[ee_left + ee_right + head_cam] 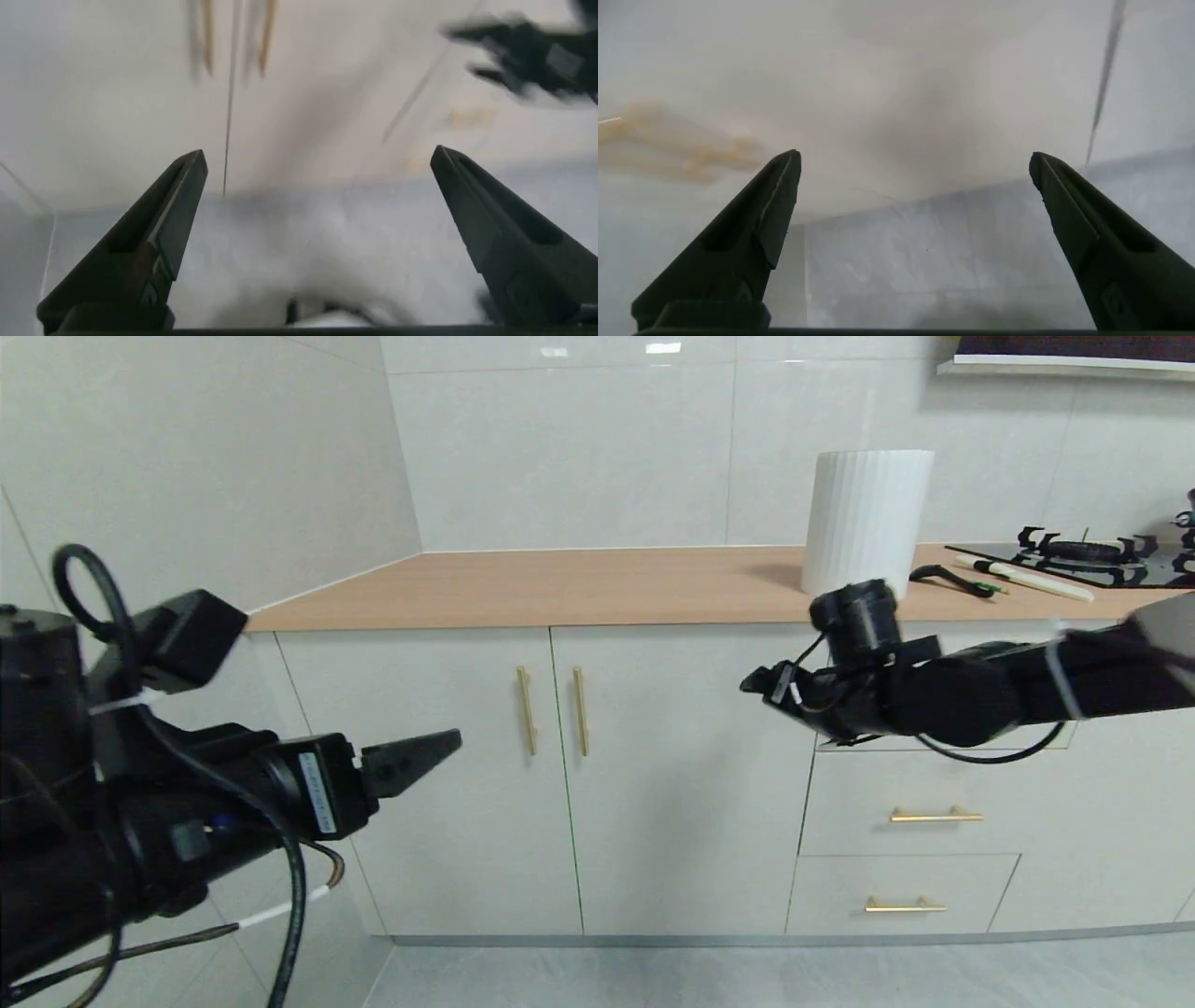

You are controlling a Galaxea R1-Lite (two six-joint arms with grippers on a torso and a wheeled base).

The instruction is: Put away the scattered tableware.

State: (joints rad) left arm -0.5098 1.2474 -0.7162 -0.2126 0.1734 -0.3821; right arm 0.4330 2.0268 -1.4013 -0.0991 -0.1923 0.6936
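Low before the pale cabinet doors with thin gold handles (pixel 527 709): the black left gripper (pixel 452 740), fingers (pixel 159 233) spread wide, nothing between them. Farther right, just below the edge of the light wooden countertop (pixel 560 586): the black right gripper (pixel 752 685), fingers (pixel 752 238) likewise splayed and bare. Up on that countertop, well apart from both sets of fingers: a slim cream stick-like utensil (pixel 1022 579) and a black-handled utensil with a green part (pixel 954 581), side by side between a tall white ribbed cylindrical container (pixel 866 518) and a black gas hob (pixel 1083 558). Nearer the right gripper than the left, above and beyond it. Exact kind of each utensil too small to tell.
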